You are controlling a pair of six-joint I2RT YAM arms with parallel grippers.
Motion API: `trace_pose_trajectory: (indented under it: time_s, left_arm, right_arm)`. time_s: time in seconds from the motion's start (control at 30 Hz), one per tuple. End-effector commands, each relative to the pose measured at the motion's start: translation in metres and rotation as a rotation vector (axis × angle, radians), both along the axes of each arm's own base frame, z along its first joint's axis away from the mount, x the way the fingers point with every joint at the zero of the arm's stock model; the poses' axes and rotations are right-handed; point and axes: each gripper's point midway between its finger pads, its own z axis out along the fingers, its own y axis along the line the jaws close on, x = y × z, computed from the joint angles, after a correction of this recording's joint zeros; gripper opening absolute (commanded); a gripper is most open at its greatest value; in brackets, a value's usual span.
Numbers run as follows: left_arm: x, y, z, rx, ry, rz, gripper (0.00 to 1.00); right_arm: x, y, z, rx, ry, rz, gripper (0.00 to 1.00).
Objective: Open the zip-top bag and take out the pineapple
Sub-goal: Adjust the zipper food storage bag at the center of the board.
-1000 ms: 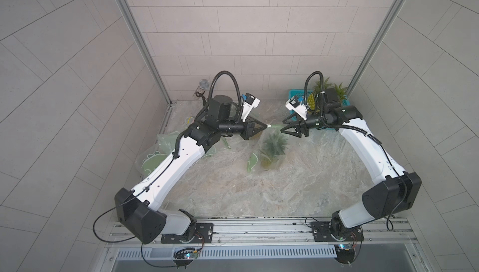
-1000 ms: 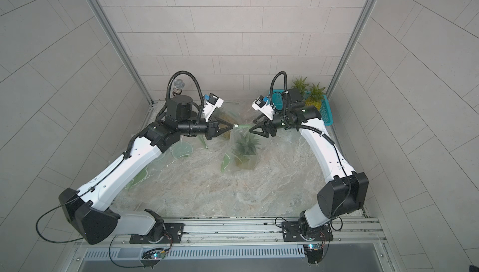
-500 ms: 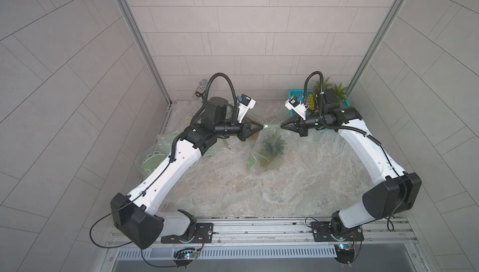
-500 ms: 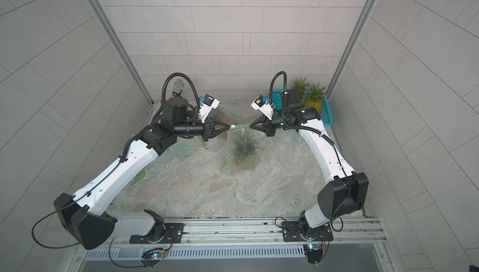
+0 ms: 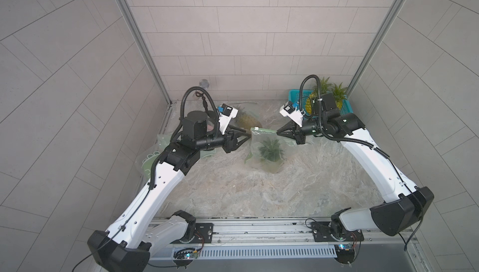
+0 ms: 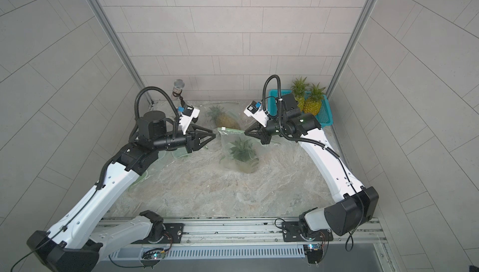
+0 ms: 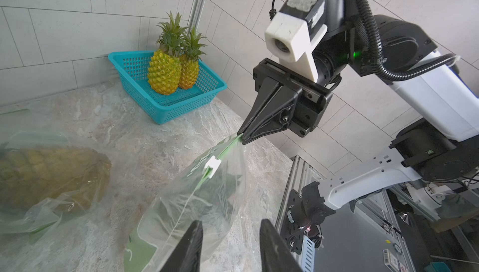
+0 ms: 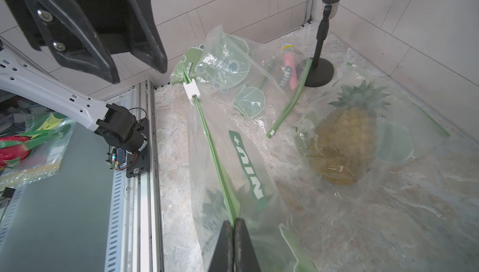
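The clear zip-top bag hangs upright over the middle of the table, with the pineapple inside it, leaves up. Its green zip strip carries a white slider at the left end. My right gripper is shut on the strip's right end. My left gripper stands open just left of the slider, holding nothing and apart from the bag.
A teal basket with two pineapples sits at the back right corner. Another bagged pineapple lies behind the left gripper. A microphone stand is at the back left, with loose bags beside it.
My right gripper closed on the right end of the zip strip. My left gripper then let go of the left end, opened and drew back to the left.
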Motion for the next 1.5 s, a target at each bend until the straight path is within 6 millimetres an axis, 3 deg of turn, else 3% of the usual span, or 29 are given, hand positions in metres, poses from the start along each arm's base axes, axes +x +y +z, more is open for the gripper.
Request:
trace_pose_trajectory:
  time_s: [0.0,0.3,0.47,0.5,0.67,1.2,1.47]
  left_arm:
    - [-0.002,0.004,-0.002,0.000,-0.056,-0.045,0.43]
    - [0.014,0.012,0.007,-0.019,-0.138,-0.121,0.47]
    - [0.009,0.010,0.017,-0.021,-0.291,-0.189,0.48]
    - [0.010,0.010,0.019,-0.022,-0.312,-0.180,0.52]
    - [0.009,0.008,0.022,-0.034,-0.356,-0.204,0.54]
    - [0.007,0.008,-0.007,0.002,-0.323,-0.233,0.48]
    - [0.008,0.007,-0.013,0.004,-0.300,-0.236,0.36]
  right_arm:
    - [-0.009,0.006,0.019,0.052,-0.054,0.027,0.00]
    - [-0.011,0.012,0.015,0.054,-0.027,0.043,0.00]
    - [-0.008,0.015,0.015,0.050,-0.024,0.041,0.00]
    - [-0.007,0.016,0.015,0.046,-0.021,0.042,0.00]
    - [-0.007,0.021,0.013,0.039,-0.018,0.050,0.00]
    - [-0.007,0.026,0.017,0.043,-0.018,0.059,0.00]
    - [-0.007,0.029,0.015,0.042,-0.008,0.063,0.00]
